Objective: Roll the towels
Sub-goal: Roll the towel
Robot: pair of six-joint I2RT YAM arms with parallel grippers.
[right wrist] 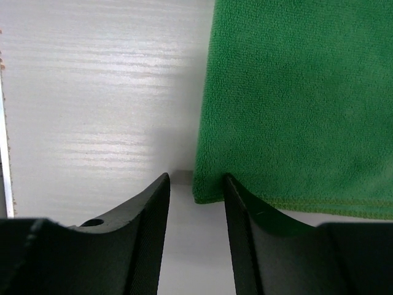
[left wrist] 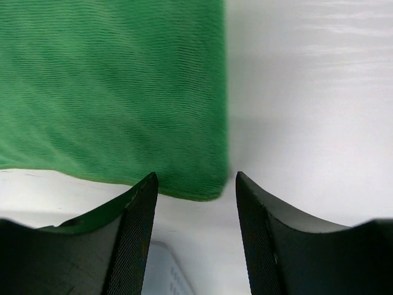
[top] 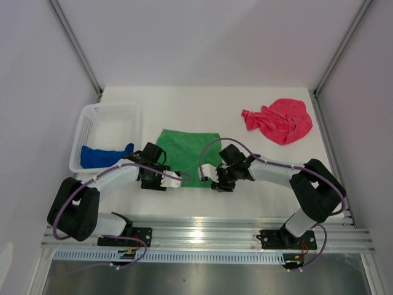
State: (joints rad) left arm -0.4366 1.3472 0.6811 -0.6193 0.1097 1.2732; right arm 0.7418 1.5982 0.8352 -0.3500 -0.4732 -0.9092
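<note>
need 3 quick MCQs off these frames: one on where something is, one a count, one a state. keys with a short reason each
1. Where is the blue towel? A at the far right; B in the white basket; C at the centre, spread out.
2. How many towels show in the top view? A two; B four; C three.
3. How does the green towel lie? A spread flat; B rolled tight; C crumpled in a heap.

Key:
1 B, it sits bunched inside the mesh walls at the left.
2 C, the blue one, the green one and the pink-red towel.
3 A, both wrist views show its near corners lying flat, with no roll begun.
</note>
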